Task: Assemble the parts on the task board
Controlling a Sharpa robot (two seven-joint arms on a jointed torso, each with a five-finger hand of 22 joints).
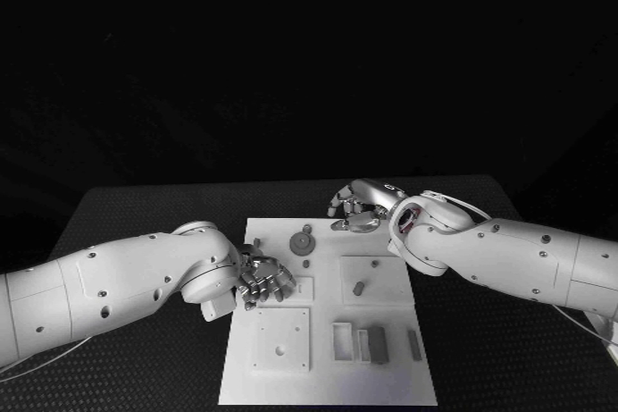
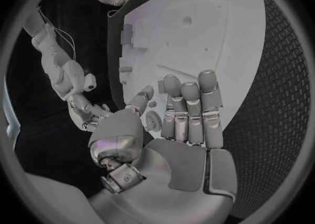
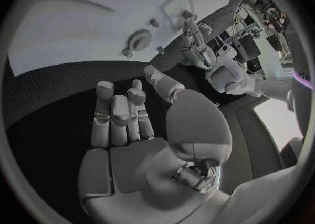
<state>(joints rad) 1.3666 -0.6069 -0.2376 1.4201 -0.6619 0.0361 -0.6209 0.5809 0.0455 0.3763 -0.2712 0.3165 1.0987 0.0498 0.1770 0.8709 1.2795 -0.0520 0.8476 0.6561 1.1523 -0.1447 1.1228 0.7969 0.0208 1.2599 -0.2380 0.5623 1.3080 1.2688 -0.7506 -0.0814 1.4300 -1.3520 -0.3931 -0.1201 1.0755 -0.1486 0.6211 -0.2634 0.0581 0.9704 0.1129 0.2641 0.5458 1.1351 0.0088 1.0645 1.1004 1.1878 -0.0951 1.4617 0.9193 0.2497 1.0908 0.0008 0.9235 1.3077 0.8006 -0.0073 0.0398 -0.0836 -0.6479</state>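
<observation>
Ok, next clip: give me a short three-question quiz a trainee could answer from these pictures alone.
1. True or false: the left hand holds a part.
2. Multiple choice: where is the right hand?
A. at the far edge of the task board, near the gear
B. over the near edge of the board
C. resting on the left hand
3. Fill in: the toothed round part standing on the board's far half is a ____.

Key:
1. False. In the left wrist view its fingers are bent and close together with nothing in them.
2. A. It is at the far edge, its palm bare in the right wrist view.
3. Gear.
</observation>
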